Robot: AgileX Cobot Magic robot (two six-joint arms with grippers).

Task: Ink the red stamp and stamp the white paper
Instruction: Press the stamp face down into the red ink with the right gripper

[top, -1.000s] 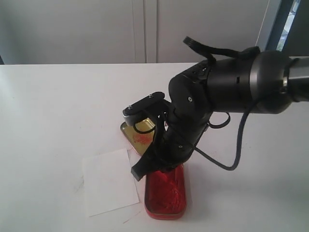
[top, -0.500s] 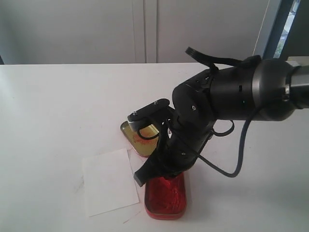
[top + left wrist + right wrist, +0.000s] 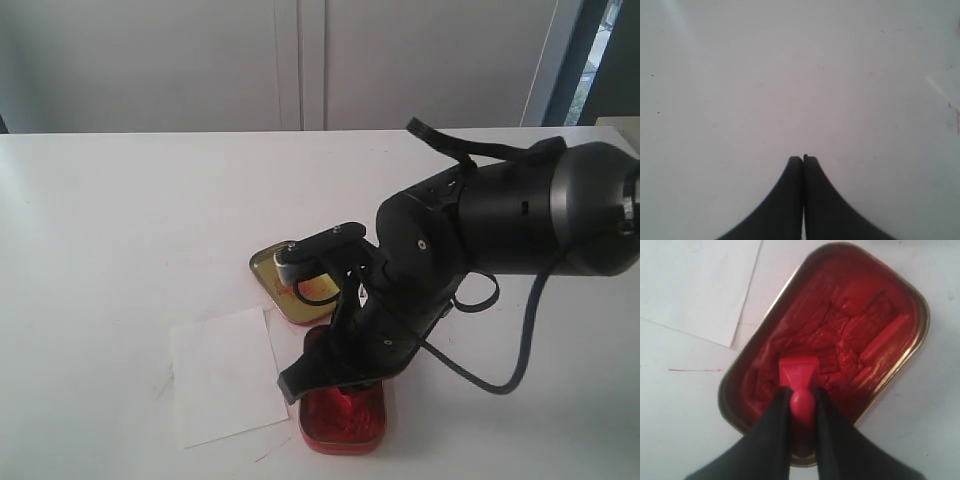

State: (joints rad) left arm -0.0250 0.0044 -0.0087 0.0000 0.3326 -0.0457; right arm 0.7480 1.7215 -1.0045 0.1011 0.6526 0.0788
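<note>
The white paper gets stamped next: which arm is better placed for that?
Right. The right gripper grips the red stamp at the red ink tin, beside the white paper. The left gripper is shut and empty over bare tabletop.

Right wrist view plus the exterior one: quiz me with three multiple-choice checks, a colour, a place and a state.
1. Colour of the lid beside the tin? A gold; B blue; C black.
2. Where is the red stamp base? A on the lid; B held high off to one side; C at the paste in the tin.
3. The right gripper is: A open; B shut on the stamp's handle; C shut on nothing.
A: the lid shows gold with red smears. C: the base sits among the red paste. B: the handle is pinched between its jaws.
</note>
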